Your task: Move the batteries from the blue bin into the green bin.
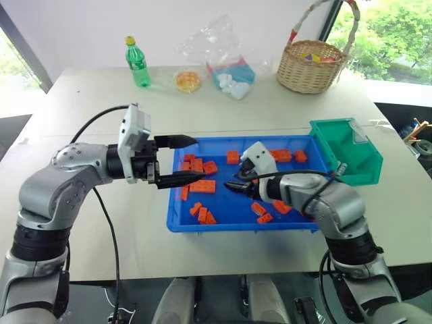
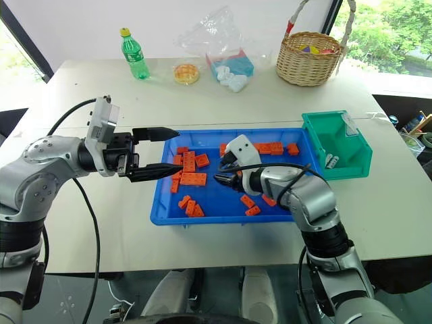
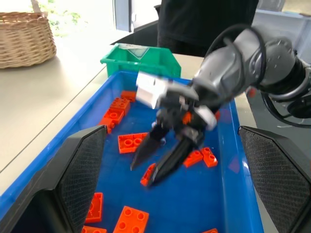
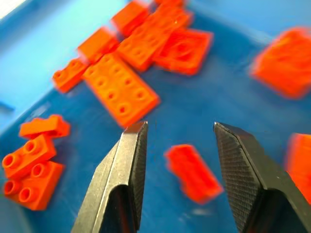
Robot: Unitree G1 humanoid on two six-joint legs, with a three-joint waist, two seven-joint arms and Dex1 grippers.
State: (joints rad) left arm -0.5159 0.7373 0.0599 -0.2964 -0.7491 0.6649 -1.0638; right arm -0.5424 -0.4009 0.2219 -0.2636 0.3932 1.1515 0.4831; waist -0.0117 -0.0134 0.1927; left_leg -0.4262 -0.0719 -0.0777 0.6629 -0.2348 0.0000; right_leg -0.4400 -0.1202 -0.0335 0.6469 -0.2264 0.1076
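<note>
Orange bricks lie scattered over the floor of the blue bin, which sits on the pale tabletop in the left eye view. The green bin touches its far right corner. The left end effector hangs level over the blue bin's left rim, fingers wide and empty. The right end effector dips toward the bin's middle. Farther back stand a bottle, a small dish, a clear bag and a wicker basket.

From the right eye, the green bin's inside opens up: two batteries lie together on its floor by the front wall.

Through the left wrist camera, the right end effector shows from the front, fingers part-open with nothing between them, tips just above the blue floor among bricks.

Along the right wrist's own fingers, the gap is moderate and empty; a single brick lies on the floor beneath it, with more bricks beyond.
</note>
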